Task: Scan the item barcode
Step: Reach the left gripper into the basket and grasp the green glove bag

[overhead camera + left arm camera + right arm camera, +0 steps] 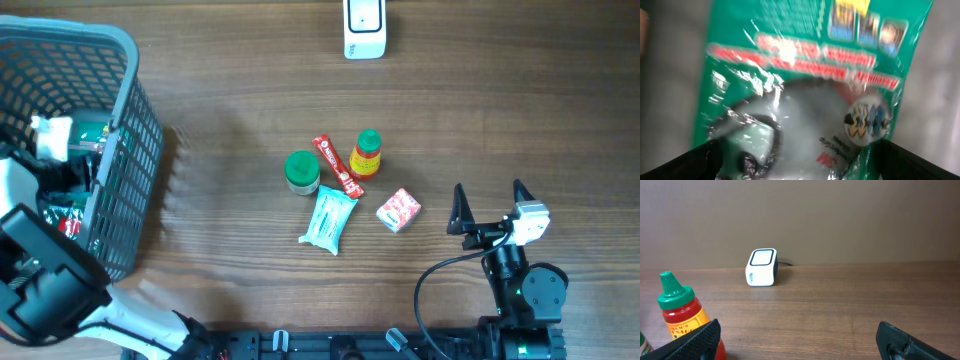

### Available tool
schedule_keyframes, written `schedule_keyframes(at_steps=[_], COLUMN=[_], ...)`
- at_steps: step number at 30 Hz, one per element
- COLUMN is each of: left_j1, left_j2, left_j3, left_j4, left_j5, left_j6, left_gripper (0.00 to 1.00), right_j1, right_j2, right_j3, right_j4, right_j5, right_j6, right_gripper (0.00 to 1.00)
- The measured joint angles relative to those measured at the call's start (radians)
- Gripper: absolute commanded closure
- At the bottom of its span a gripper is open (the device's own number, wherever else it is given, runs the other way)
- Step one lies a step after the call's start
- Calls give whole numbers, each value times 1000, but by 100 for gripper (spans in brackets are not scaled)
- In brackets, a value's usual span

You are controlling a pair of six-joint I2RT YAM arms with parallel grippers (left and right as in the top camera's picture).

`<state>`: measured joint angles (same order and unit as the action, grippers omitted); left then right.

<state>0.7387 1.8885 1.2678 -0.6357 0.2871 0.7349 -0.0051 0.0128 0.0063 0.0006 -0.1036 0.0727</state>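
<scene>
Left gripper [800, 167] is down inside the basket [140, 130], jaws wide, nothing held, hovering right over a green packet [805, 75]. I take that packet as the item to scan. Right gripper [490, 208] is also wide open and empty, well above the bench [220, 90], just right of the loose pile. Scanner [364, 28] sits at the far edge, well apart from both.

Step in hand, as I read it: pick the packet.
- The film is glossy and crinkled, so I'd pinch a flat edge, not the bulging clear window, and close firmly.
- Lift straight up to clear the basket wall, then show the barcode side to the scanner window.
- No barcode shows on this face, so expect a flip.

Views:
- Only the left wrist shows the packet's print and clear window. It's blurred and the text is unreadable.
- Overhead shows only bits of the green packet, mesh and arm at that spot, but gives the layout: 5 items mid-bench, incl. a bottle [367, 155].
- Right wrist shows the scanner from across the bench, window angled up, which overhead can't.
</scene>
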Motion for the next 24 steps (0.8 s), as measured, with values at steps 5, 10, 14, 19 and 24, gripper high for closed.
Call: schedule_keyframes(at_steps=[5,10,14,19,24], left_j1=[0,4,1,-3,-4], left_j2=[20,40,37,3,-249], left_j3=[-35,-35,-34,-33,-6], left_j4=[48,100,95,67,68], left_j5=[11,11,23,4,-21], left_j6=[0,1,0,-43,-82], left_gripper=[34,96,96,96,96], right_j1=[0,0,0,0,0], right_j2=[0,0,0,0,0], right_j3=[0,0,0,0,0], right_j4=[0,0,0,0,0], right_j5=[0,0,0,0,0], right_j6=[0,0,0,0,0], right_gripper=[0,0,0,0,0])
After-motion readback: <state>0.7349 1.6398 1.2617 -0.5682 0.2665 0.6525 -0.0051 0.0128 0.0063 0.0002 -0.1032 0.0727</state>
